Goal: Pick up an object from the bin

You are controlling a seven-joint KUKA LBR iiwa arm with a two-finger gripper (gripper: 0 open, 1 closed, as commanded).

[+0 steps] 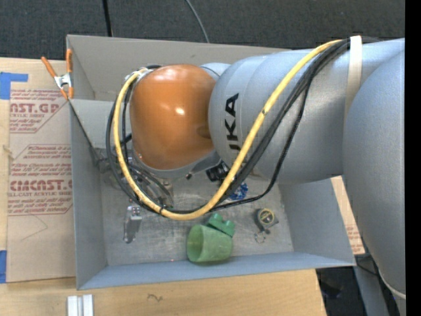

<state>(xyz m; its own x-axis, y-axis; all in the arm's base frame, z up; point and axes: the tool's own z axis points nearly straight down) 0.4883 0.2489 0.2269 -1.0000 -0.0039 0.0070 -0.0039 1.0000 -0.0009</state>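
Under the orange cover, the dark body of my gripper (pixel 147 184) hangs low over the left half of the bin floor. A small grey metal piece (pixel 133 224) lies on the floor just below and left of it; whether they touch I cannot tell. A green plastic cup (pixel 210 243) lies on its side by the bin's front wall, right of the gripper. A small round metal part (pixel 265 218) rests further right. A bit of a blue thing (pixel 240 191) peeks out from under the arm.
The arm and its orange cover hide most of the bin's middle and back. Yellow and black cables loop down to just above the green cup. The sloped left wall stands close beside the gripper.
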